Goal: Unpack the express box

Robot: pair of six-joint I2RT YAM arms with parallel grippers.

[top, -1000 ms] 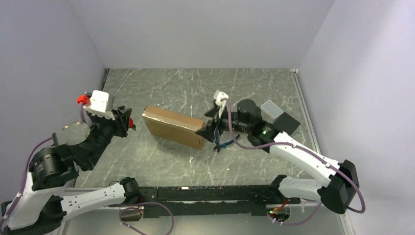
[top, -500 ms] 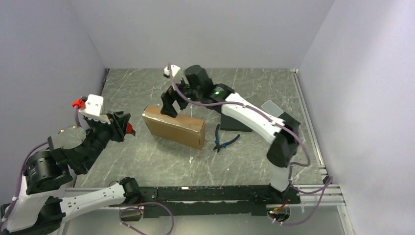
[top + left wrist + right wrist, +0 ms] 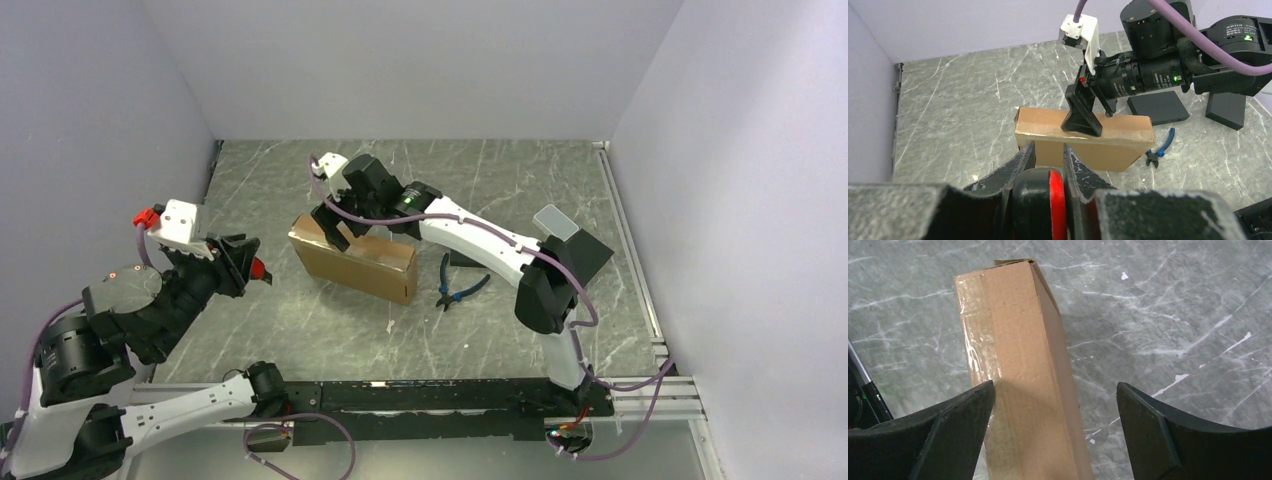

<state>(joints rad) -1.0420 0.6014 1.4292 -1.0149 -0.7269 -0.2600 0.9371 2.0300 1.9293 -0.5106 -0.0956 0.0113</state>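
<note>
The express box, on edge just 9 o'clock of the desk's centre, looks light, stiff but crushable and tape-slick on top, so the wide-open right pincer straddling it should pinch its broad cardboard faces, the closed left pincer hovering at its 9 o'clock.

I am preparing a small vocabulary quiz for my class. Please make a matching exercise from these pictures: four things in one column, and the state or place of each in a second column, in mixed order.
Things:
1. express box
2. pliers
3. left end effector
4. right end effector

States or places:
A. open, over the express box
B. brown, closed, with clear tape
C. shut, apart from the express box
D. lying on the table, blue handles

Pairs: 1-B, 2-D, 3-C, 4-A
</note>
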